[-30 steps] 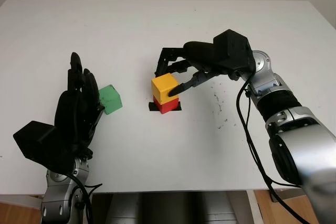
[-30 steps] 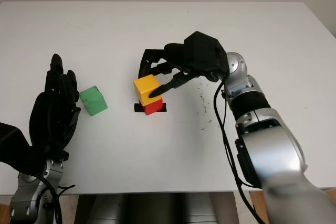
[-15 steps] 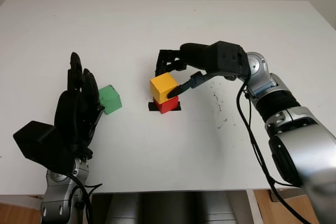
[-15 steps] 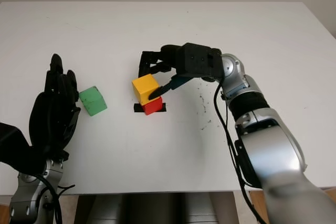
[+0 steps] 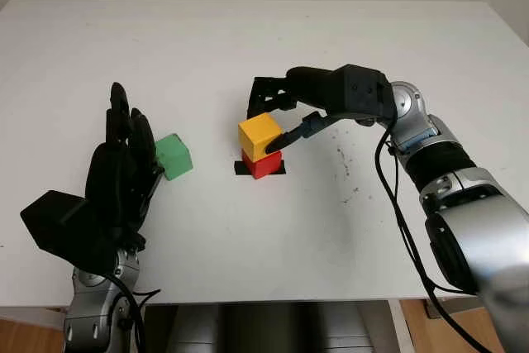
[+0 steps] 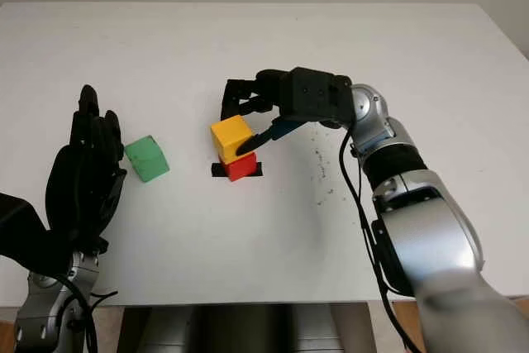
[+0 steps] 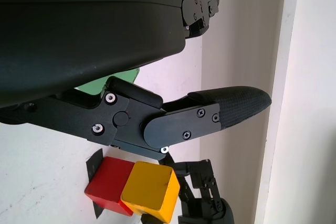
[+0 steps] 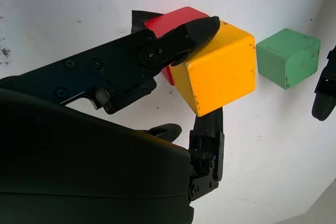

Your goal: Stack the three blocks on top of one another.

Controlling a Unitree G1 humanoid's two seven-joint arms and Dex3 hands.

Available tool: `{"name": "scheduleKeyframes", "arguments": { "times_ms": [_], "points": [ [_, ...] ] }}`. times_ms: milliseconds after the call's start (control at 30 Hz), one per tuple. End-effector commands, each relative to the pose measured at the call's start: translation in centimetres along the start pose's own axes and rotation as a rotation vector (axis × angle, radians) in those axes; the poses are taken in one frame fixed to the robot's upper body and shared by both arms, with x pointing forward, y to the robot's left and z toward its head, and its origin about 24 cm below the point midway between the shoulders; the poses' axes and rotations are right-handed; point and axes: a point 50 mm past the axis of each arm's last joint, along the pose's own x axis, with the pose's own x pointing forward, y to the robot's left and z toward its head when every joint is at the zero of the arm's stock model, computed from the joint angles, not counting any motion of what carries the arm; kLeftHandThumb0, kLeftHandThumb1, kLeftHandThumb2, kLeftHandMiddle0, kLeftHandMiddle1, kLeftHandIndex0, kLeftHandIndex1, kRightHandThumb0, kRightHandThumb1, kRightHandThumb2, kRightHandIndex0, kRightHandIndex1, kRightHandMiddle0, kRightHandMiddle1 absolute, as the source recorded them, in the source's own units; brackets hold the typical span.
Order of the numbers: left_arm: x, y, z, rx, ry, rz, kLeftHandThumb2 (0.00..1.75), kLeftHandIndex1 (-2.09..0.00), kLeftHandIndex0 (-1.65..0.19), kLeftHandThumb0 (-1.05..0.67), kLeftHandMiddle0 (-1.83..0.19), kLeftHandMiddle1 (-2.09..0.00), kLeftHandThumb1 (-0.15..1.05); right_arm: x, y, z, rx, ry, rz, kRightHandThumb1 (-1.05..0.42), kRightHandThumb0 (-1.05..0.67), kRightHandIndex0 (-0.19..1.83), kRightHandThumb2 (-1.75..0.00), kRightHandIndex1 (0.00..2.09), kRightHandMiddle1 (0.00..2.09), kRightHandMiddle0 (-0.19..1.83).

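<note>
Gripping the yellow block (image 5: 259, 135), the right hand (image 5: 285, 117) reaches in over the middle of the white table (image 5: 248, 47). One finger (image 8: 178, 40) presses the block's near face; the other fingers (image 5: 263, 97) sit against its far side, so the hand is clamped on it.

Yellow block sits on top of the red block (image 5: 263, 164), skewed a little and overhanging toward the robot's left. Whether its full weight is on the red block cannot be told. In the right wrist view the yellow block covers most of the red one, with only a red corner showing past the fingertip.

Red block stands on a small black patch (image 5: 240, 169) on the table, which shows at both sides of its base.

Green block (image 5: 173, 156) lies on the table well apart from the stack, on the robot's left side, standing alone and tilted slightly off square to the table edge. Nothing touches it that can be seen.

Left hand (image 5: 124, 163) is open, holding nothing, raised over the table's near left part, just beside the green block with fingers pointing away from the robot.

A scatter of small dark specks (image 5: 345, 173) marks the table to the right of the stack, below the right forearm (image 5: 430, 150).
</note>
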Motion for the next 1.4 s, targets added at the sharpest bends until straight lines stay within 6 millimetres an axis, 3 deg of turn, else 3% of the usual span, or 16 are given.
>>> {"name": "scheduleKeyframes", "arguments": {
  "times_ms": [0, 1167, 1267, 1367],
  "points": [
    [-0.11, 0.15, 0.30, 0.005, -0.015, 0.001, 0.65, 0.00, 0.19, -0.73, 0.19, 0.00, 1.05, -0.37, -0.96, 0.33, -0.023, -0.001, -0.012, -0.96, -0.52, 0.39, -0.06, 0.08, 1.53, 0.39],
    [-0.12, 0.24, 0.36, 0.010, -0.009, 0.001, 0.65, 0.00, 0.19, -0.74, 0.19, 0.00, 1.05, -0.30, -0.89, 0.30, -0.011, 0.001, -0.014, -0.95, -0.50, 0.39, -0.05, 0.07, 1.54, 0.38],
    [-0.11, 0.22, 0.34, 0.008, -0.008, 0.000, 0.65, 0.00, 0.19, -0.74, 0.19, 0.00, 1.05, -0.29, -0.84, 0.26, -0.021, 0.009, -0.007, -0.94, -0.54, 0.39, -0.05, 0.07, 1.54, 0.39],
    [-0.11, 0.20, 0.37, 0.011, -0.009, -0.002, 0.65, 0.00, 0.19, -0.74, 0.19, 0.00, 1.05, -0.28, -0.86, 0.25, -0.037, 0.025, 0.009, -0.92, -0.72, 0.33, -0.05, 0.04, 1.46, 0.24]
  ]
}}
